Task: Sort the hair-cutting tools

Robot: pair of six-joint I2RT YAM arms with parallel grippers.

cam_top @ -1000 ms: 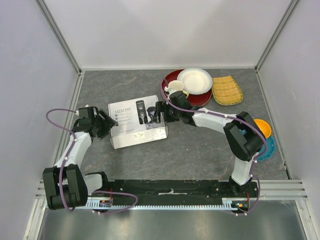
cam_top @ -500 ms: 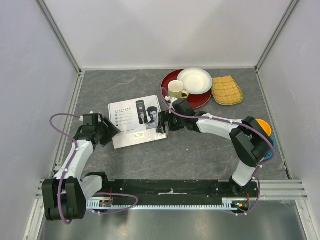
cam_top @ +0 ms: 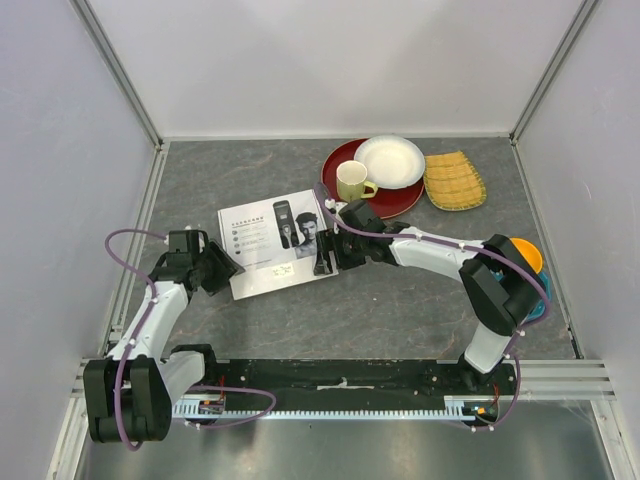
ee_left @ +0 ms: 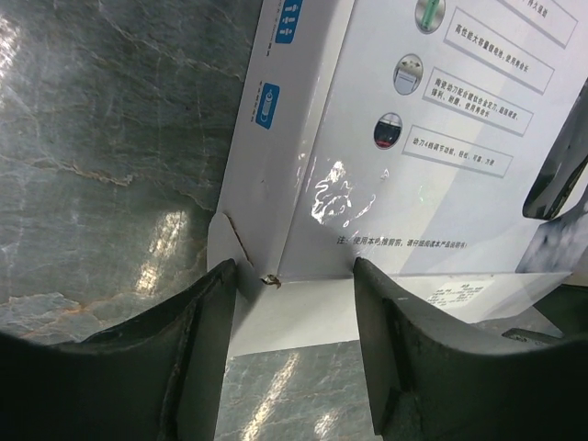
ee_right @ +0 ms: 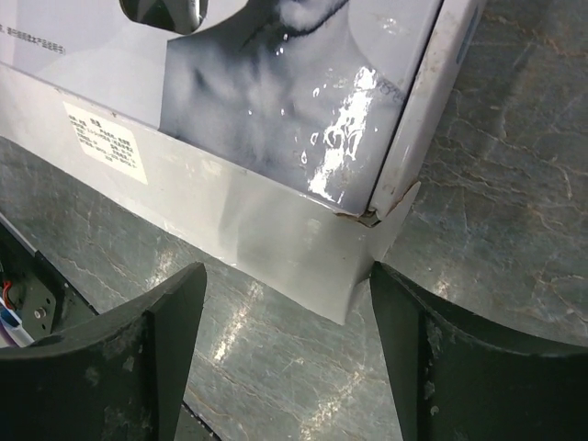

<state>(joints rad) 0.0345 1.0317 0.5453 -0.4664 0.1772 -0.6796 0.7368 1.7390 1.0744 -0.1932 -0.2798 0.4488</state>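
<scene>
Left end effector [cam_top: 218,270] partly open at the left edge of the white box [cam_top: 275,245], set low on the table [cam_top: 400,310]. In the left wrist view, the same end effector [ee_left: 292,276] with the box's bottom flap between its two fingers [ee_left: 197,367], the flap's torn corner just beside the left finger, no clamping visible. Right end effector [cam_top: 328,255] opened wide, at the opposite, right edge of the box. Seen from the right wrist, this end effector [ee_right: 287,276] straddling a grey flap under the box corner, only the left finger apart from the flap. Box lying flat between the two arms, printed side up, with a picture of a clipper and a man's face. Hair-cutting tools themselves not to be told in any view; only the printed clipper on the box. Behind the box, near the right arm, a yellow mug [cam_top: 351,180] on a red plate [cam_top: 338,158], together with a white bowl [cam_top: 390,160]; beside them a woven mat [cam_top: 454,180].
</scene>
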